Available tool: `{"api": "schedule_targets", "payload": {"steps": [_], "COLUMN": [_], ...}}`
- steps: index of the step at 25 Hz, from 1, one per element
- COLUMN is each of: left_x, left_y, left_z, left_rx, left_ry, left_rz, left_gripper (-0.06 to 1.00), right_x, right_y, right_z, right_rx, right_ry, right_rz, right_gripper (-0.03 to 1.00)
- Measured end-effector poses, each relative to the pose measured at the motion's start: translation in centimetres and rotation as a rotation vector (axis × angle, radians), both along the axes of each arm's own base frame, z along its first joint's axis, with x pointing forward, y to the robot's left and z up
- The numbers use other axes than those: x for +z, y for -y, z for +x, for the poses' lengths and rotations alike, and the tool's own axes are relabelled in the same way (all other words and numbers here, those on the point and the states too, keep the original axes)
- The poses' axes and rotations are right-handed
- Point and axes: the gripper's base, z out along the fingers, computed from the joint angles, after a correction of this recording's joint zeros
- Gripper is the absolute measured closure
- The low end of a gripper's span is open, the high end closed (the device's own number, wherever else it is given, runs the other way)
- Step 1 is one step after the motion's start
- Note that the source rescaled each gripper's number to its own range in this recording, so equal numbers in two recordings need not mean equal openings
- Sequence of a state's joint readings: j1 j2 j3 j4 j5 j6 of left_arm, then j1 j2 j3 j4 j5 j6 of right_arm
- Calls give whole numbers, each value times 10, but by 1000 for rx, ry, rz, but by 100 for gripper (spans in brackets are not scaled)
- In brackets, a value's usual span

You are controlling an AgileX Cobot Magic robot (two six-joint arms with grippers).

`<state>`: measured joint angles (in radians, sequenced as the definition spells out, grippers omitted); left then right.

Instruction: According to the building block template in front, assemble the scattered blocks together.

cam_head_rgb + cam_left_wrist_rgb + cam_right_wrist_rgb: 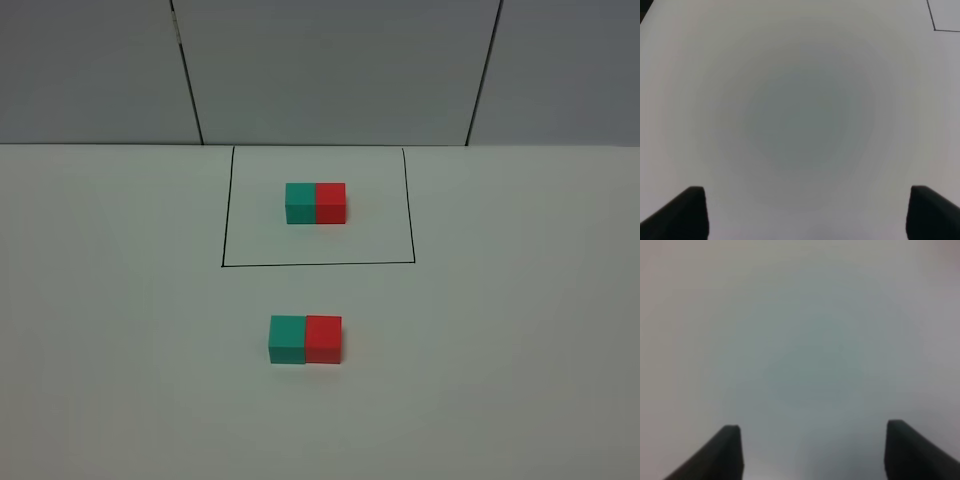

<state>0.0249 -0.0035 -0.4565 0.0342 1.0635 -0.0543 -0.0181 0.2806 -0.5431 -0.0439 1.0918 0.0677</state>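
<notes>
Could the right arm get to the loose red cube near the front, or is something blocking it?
Probably yes. The red cube sits in the open, touching only the teal cube on its left. Its right side and top are free, and the right end effector is open and empty.

Building block template (316, 203): teal-green cube on the left, red cube on the right, faces touching in a straight row, flat on the table, sitting inside a thin black drawn frame, around its middle front to back, roughly centered side to side. Scattered blocks: teal-green cube (287, 339) and red cube (324, 338), same size, matte, nearer the camera and outside the frame, just in front of its near line. Teal left, red right, sides touching, both upright, row roughly parallel to the template.
</notes>
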Motion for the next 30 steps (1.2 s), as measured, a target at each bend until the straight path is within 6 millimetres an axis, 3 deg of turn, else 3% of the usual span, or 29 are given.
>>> {"api": "schedule_targets", "payload": {"steps": [9,30], "left_x": [0,0], "left_y": [0,0], "left_z": [0,0], "left_rx": [0,0], "left_ry": [0,0], "left_rz": [0,0], "left_gripper": [3,3], "right_x": [-10,-5], "right_y": [1,3], "right_z": [0,-34], "right_rx": [-4,22], "right_ry": [1,232], "right_rz": [-11,-20], "right_gripper": [26,22]}}
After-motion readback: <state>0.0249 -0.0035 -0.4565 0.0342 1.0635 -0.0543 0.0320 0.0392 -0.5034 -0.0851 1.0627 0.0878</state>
